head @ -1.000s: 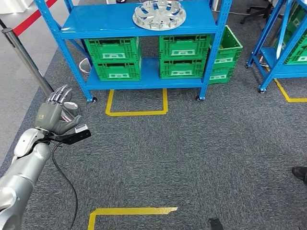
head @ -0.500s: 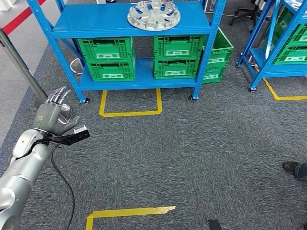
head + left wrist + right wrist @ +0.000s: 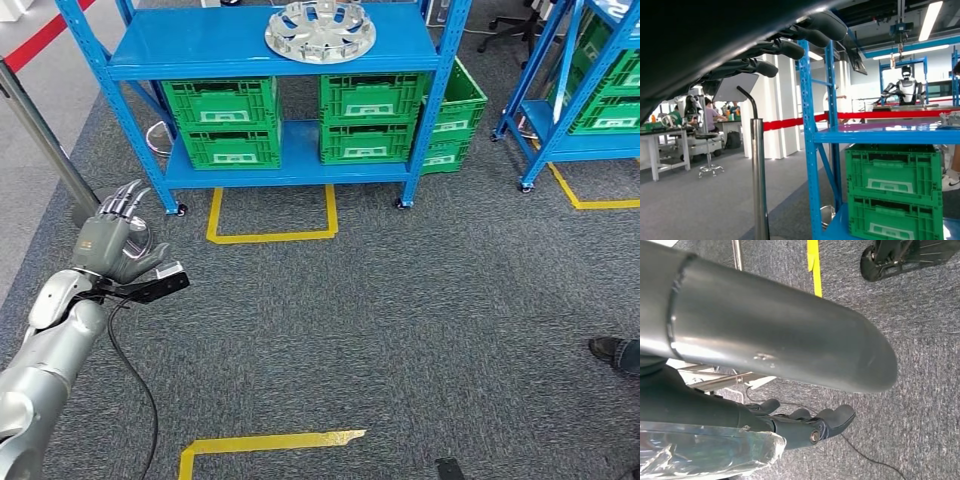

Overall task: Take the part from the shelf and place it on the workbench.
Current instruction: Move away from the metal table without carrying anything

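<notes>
Well apart: part (image 3: 320, 30) on shelf (image 3: 189, 45), left hand (image 3: 113, 245).

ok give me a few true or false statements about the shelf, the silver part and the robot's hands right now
1. The silver wheel cover lies on the top board of the blue shelf. True.
2. The left hand holds the wheel cover. False: it holds nothing, its fingers are spread, and it is raised over the carpet well short of the shelf.
3. Green crates sit on the lower board of the shelf. True.
4. The yellow tape outline on the floor lies behind the shelf. False: it lies in front of the shelf, on the robot's side.
5. The right hand grips a crate. False: it holds nothing, with grey carpet beyond it.
</notes>
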Robot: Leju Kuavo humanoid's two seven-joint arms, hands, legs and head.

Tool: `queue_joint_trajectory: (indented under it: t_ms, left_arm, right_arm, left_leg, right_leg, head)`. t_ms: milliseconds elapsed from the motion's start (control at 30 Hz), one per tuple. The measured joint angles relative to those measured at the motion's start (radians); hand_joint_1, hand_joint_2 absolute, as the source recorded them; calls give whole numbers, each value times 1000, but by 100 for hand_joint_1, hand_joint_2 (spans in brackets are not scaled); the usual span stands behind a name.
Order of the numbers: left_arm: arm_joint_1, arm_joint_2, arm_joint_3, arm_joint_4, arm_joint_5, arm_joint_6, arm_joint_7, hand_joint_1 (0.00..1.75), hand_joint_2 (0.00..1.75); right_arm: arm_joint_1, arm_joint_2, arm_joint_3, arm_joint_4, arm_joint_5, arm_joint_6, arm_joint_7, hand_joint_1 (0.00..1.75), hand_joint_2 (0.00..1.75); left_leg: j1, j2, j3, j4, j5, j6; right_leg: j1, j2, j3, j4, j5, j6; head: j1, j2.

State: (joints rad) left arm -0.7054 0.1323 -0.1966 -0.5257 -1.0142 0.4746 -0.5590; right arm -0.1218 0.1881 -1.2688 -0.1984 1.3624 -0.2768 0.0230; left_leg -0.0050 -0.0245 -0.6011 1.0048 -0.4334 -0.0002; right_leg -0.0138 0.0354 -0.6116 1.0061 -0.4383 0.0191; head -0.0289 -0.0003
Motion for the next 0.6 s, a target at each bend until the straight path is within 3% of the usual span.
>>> queue_joint_trajectory:
  t_ms: [600]
  left_arm:
    - [-44, -17, -24, 21, -6, -52, 92, 0, 0]
  right_arm:
    - [-1, 0, 3, 0, 12, -16, 49, 0, 0]
  left_leg:
    - [2, 0, 0, 0, 1, 0]
  right_leg:
    - [2, 0, 0, 0, 0, 0]
  head:
    - [0, 0]
